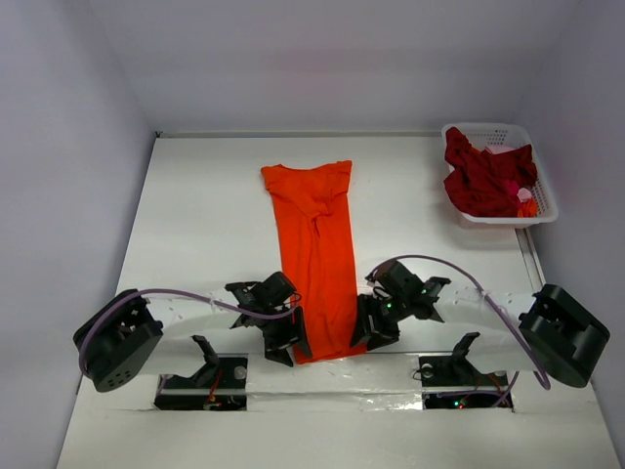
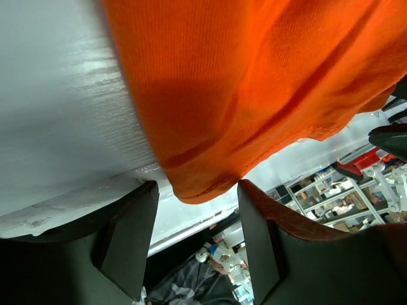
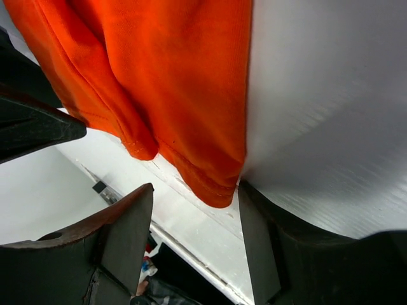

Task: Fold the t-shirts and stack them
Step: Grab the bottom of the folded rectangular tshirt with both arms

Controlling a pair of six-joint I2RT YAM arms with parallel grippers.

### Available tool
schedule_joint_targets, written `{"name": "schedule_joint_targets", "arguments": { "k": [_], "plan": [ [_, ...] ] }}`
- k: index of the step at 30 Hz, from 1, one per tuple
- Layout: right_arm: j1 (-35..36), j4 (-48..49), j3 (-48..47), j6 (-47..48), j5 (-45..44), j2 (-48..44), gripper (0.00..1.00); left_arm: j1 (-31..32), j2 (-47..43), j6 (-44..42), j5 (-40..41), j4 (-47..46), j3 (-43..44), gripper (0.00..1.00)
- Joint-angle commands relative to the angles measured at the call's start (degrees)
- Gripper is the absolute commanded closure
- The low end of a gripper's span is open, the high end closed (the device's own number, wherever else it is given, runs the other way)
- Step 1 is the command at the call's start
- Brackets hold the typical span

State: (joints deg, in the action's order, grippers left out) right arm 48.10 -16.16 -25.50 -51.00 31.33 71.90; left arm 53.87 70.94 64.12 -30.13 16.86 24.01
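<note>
The orange t-shirt (image 1: 317, 234) lies as a long narrow strip down the middle of the white table (image 1: 205, 225), its hem at the near edge. My left gripper (image 1: 293, 337) stands open at the hem's near-left corner. In the left wrist view the orange cloth (image 2: 254, 82) ends in a rounded corner that dips between the tips of that gripper (image 2: 197, 187), with a gap on each side. My right gripper (image 1: 369, 327) is open at the near-right corner. There the hem (image 3: 159, 76) hangs into the right gripper (image 3: 196, 186) and brushes its right finger. The dark red t-shirt (image 1: 483, 181) sits crumpled in the basket.
A white lattice basket (image 1: 543, 195) stands at the back right corner of the table. White walls close in the left, back and right sides. Both arm bases and their cables sit along the near edge.
</note>
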Motion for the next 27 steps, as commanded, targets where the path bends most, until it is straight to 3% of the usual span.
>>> {"name": "schedule_joint_targets", "arguments": {
  "k": [1, 7, 10, 17, 27],
  "plan": [
    [0.6, 2.01, -0.26, 0.73, -2.24, 1.05, 0.39, 0.89, 3.06, -1.1, 2.8, -0.07, -2.74, 0.5],
    [0.6, 3.51, 0.18, 0.64, -1.63, 2.54, 0.44, 0.89, 5.0, -1.19, 2.97, -1.65, -3.18, 0.51],
    [0.6, 3.42, 0.18, 0.64, -1.62, 2.46, 0.46, 0.89, 5.53, -1.19, 2.88, -2.19, -3.27, 0.6],
    [0.6, 3.07, 0.18, 0.47, -1.98, 2.02, 0.52, 0.89, 5.18, -1.19, 3.41, -1.22, -3.0, 0.67],
    [0.6, 3.42, -0.08, 0.55, -1.8, 3.07, 0.61, 0.89, 4.3, -1.28, 4.03, 0.98, -1.95, 0.7]
  ]
}}
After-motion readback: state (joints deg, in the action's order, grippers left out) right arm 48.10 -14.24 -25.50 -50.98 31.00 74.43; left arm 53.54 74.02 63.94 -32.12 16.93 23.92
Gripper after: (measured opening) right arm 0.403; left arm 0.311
